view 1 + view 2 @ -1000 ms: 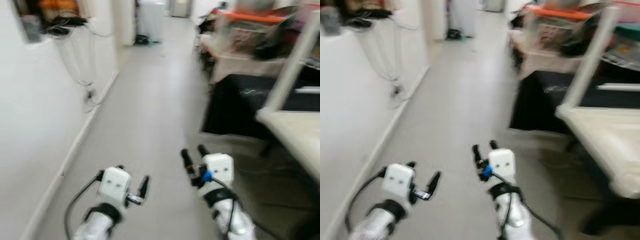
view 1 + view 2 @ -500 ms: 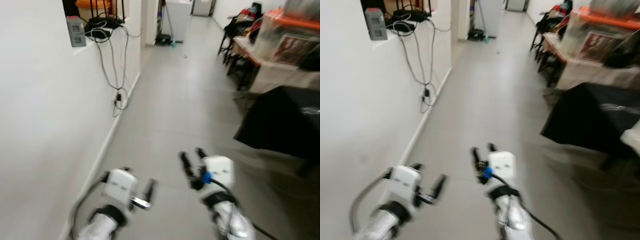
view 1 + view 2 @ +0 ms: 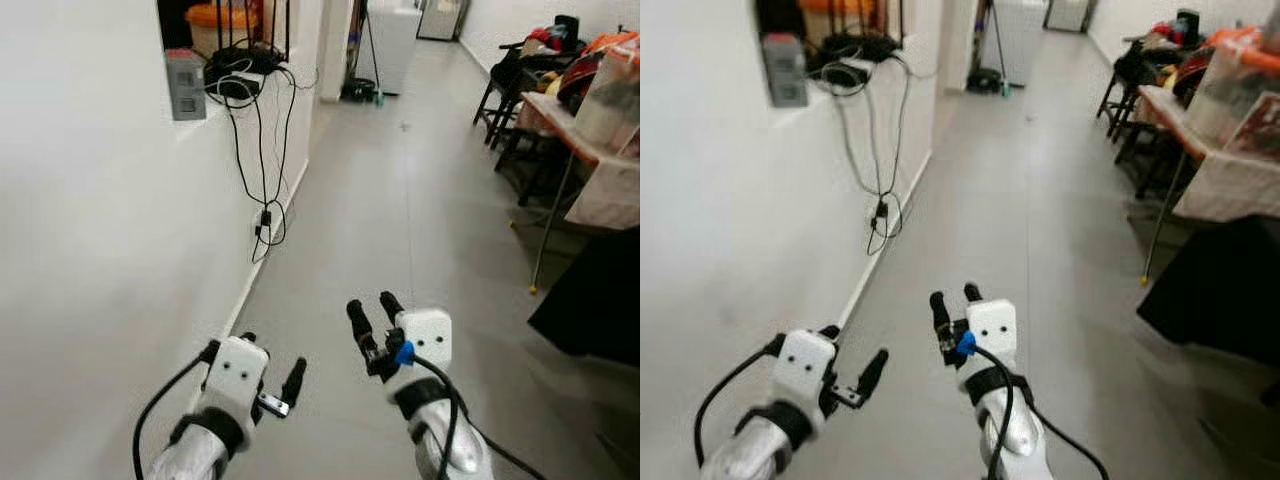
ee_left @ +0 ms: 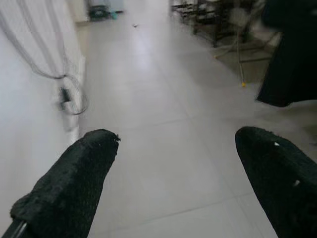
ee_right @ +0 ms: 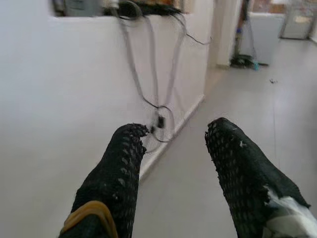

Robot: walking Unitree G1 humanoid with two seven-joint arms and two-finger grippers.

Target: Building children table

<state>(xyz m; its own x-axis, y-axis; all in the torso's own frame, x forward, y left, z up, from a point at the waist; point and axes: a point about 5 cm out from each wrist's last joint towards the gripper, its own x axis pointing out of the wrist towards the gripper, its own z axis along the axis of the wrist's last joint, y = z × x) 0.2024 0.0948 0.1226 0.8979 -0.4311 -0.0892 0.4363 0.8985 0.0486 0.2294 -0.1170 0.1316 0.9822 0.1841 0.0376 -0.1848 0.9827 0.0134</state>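
No table parts are in sight. Both arms are held low in front of me over a grey tiled corridor floor. My left gripper is open with nothing in it, its black fingers spread wide above the floor near the white wall. My right gripper is open and empty too, its fingers pointing up the corridor toward the wall's base.
A white wall runs along my left, with black cables hanging from a ledge to a floor socket. A white appliance stands at the corridor's end. Dark chairs, a covered table and black cloth line the right.
The view has swung left: the white table frame and black cloth slid off to the right, and the wall and cables came nearer. Both grippers keep the same open pose.
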